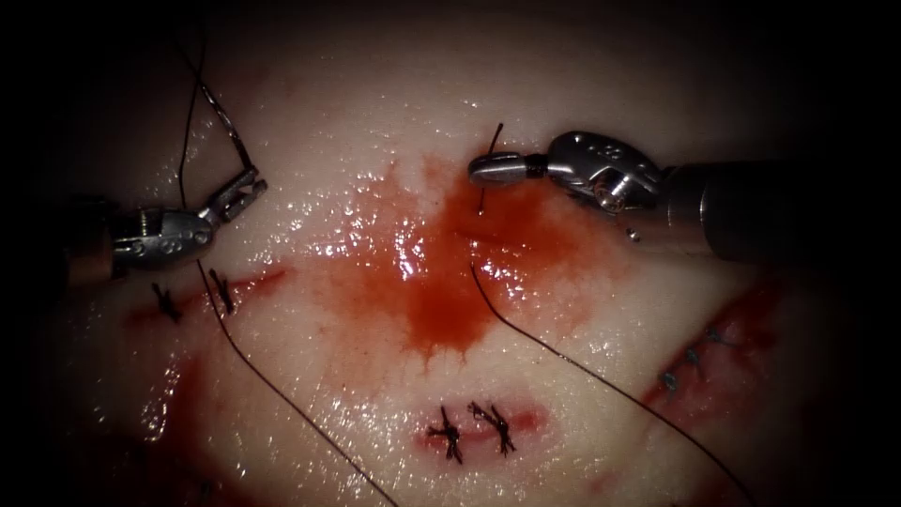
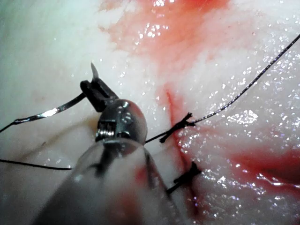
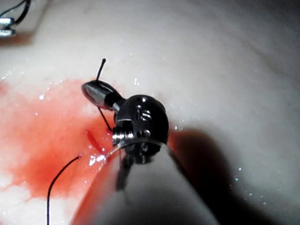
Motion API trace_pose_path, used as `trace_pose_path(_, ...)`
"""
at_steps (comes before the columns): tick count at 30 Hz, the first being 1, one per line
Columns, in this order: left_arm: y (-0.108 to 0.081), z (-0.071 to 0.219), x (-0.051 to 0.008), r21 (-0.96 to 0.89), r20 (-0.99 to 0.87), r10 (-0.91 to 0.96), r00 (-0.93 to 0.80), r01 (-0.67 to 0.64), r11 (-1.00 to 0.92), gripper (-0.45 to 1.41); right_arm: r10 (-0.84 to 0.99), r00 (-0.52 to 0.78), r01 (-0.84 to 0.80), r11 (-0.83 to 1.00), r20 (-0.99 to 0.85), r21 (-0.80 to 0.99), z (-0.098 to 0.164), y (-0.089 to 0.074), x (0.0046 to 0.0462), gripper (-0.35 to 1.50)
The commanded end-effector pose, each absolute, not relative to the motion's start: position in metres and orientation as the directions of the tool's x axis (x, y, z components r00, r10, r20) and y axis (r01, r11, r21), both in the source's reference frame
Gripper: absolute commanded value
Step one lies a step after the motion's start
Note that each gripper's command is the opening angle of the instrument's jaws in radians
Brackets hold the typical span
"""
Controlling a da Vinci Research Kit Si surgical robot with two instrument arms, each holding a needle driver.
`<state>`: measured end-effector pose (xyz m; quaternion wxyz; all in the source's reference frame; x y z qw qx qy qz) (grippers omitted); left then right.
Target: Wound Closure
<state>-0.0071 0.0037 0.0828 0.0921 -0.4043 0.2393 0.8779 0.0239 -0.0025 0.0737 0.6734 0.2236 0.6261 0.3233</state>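
Needle (image 1: 228,127): held in my left claw (image 1: 246,188), pinched near one end of its curve. The rest of the curve rises up and away from the claw tips, free in the air and clear of the tissue (image 1: 319,122). In the left wrist view the needle (image 2: 47,113) runs out sideways from the claw (image 2: 96,89), with a short bright tip poking past the jaws on the other side.

Thread (image 1: 282,394): a dark strand hangs from the needle past my left claw and trails across the tissue below it.

Right claw (image 1: 497,169): pressed together on a short, nearly upright piece of thread (image 1: 489,155). One end sticks up above the jaws; the other drops just beneath them to the cut (image 1: 479,214), at the red fluid (image 1: 441,282). In the right wrist view the same strand (image 3: 100,70) crosses the closed claw (image 3: 96,91). A second long strand (image 1: 582,366) starts just below this claw and runs off across the tissue.

Tied stitches: two (image 1: 192,296) directly under my left claw, and two more (image 1: 474,432) well below the right claw.
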Motion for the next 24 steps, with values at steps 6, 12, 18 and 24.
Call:
trace_pose_path(6, 0.0068, 0.0866, -0.0084, 0.326, -0.748, -0.003, -0.664, -0.362, -0.873, -0.45, 0.709, -0.110, -0.148, 0.682, -0.697, 0.717, 0.0741, -0.0019, 0.0234, 1.37)
trace_pose_path(12, 0.0103, 0.0903, -0.0104, 0.314, -0.722, 0.015, -0.692, -0.347, -0.884, -0.45, 0.717, -0.127, -0.140, 0.670, -0.685, 0.729, 0.0725, -0.0021, 0.0203, 1.33)
trace_pose_path(18, 0.0118, 0.0918, -0.0108, 0.256, -0.734, 0.102, -0.672, -0.413, -0.874, 0.42, 0.720, -0.120, -0.158, 0.666, -0.684, 0.729, 0.0724, -0.0027, 0.0180, 1.33)
trace_pose_path(24, 0.0113, 0.0912, -0.0100, 0.200, -0.739, 0.190, -0.647, -0.479, -0.855, 1.11, 0.719, -0.127, -0.175, 0.662, -0.683, 0.729, 0.0726, -0.0032, 0.0151, 1.33)
